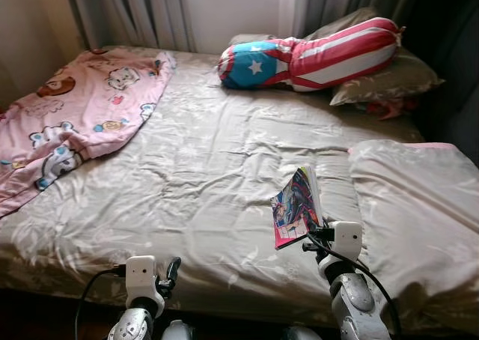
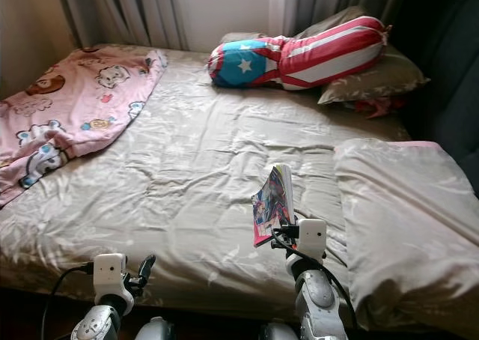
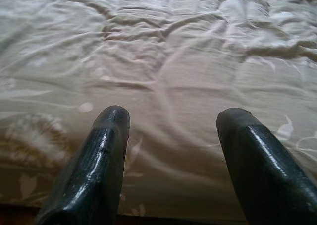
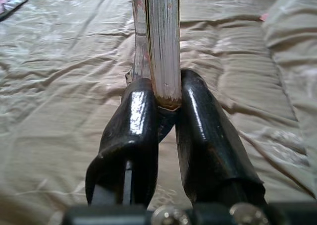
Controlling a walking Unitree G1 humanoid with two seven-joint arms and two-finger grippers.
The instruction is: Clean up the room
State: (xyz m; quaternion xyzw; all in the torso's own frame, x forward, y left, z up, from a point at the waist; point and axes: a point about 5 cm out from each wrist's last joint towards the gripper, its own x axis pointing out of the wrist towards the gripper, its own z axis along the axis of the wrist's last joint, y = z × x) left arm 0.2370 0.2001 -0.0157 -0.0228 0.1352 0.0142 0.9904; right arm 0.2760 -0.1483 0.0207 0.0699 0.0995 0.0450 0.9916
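Observation:
A thin book with a colourful comic cover (image 1: 297,207) stands upright above the near part of the bed, and my right gripper (image 4: 167,102) is shut on its lower edge. Its page block (image 4: 162,36) rises between the two black fingers. My left gripper (image 3: 172,122) is open over the beige sheet (image 3: 163,61) near the bed's front edge (image 1: 174,269), holding nothing.
A pink cartoon blanket (image 1: 78,108) lies bunched at the bed's left. A red, white and blue star bolster (image 1: 314,54) and a beige pillow (image 1: 389,78) lie at the head. A beige duvet (image 1: 419,205) is heaped at the right. Grey curtains (image 1: 135,10) hang behind.

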